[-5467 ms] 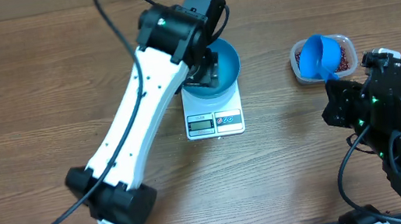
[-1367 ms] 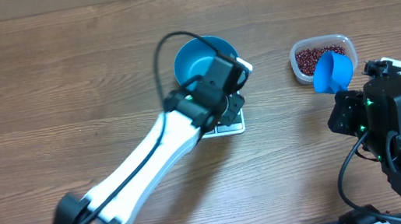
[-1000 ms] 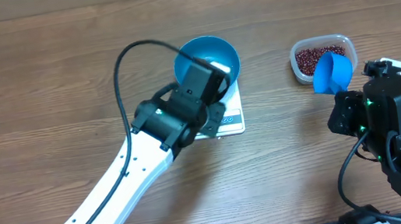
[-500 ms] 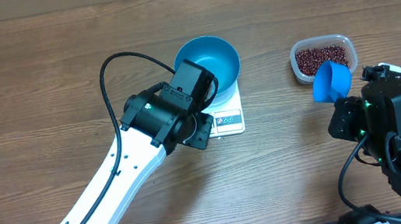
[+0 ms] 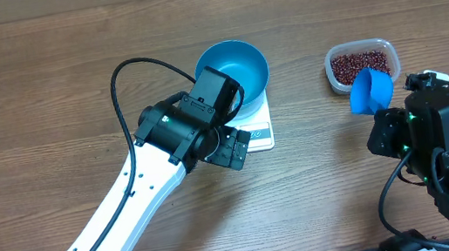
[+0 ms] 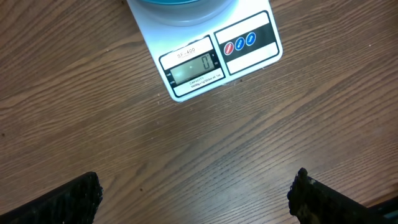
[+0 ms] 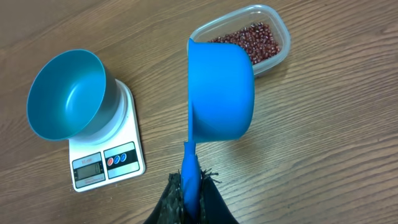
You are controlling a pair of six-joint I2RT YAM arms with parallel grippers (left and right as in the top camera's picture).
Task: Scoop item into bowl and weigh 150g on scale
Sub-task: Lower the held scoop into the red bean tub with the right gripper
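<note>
Scoop [image 7: 221,90] in right gripper [image 7: 193,186], left gripper [image 6: 196,199] wide

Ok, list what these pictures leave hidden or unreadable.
- Overhead: left arm covers the display of the small white square scale.
- Left wrist: top edge cuts off the round bright blue bowl.
- Right wrist: small blue plastic scoop shows its outside; contents hidden.

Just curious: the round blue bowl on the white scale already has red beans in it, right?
No. The round bright blue bowl sits on the small white kitchen scale, but it is empty, as the right wrist view shows.
</note>
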